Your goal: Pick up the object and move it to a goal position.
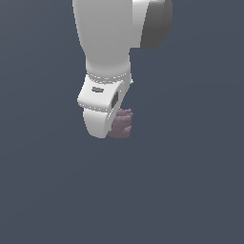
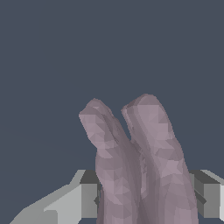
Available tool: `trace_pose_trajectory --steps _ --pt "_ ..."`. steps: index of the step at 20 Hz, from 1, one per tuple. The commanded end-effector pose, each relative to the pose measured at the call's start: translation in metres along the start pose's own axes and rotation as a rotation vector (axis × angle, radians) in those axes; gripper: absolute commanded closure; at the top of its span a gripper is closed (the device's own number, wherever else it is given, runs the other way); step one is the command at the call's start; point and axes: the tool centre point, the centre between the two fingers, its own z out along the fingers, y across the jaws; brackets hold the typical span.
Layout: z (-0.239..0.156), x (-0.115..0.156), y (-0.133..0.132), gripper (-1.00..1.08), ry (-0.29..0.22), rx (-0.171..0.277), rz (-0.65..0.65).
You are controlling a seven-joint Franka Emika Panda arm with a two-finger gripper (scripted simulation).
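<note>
Nearest to my wrist, my pincer (image 2: 144,199) is clamped on the object (image 2: 140,162): a grey finger (image 2: 87,194) presses each flank of it, and the mauve lump fills the gap between them. From that grip the object runs outward as two ridged lobes, side by side, their rounded tips ending free against plain slate-blue with nothing touching their edges.

In the exterior view my white pincer (image 1: 116,125) hangs below the forearm, and the object (image 1: 121,125) shows as a small bumpy purple patch on its side toward the exterior view's right, mostly hidden by the white housing. Its lower edge sits about level with the housing's bottom.

Beyond that, the flat slate-blue field spreads unbroken on every side, below and past the object. I cannot tell whether that field is the bench or how far beneath me it lies.
</note>
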Motion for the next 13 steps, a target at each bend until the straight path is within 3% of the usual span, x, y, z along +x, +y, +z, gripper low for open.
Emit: trace_pose_trajectory --steps 1,13 --pt "-0.014 0.000 0.004 1.08 -0.001 0.001 0.001" --pt "-0.039 -0.001 0.011 1.08 -0.002 0.001 0.001"
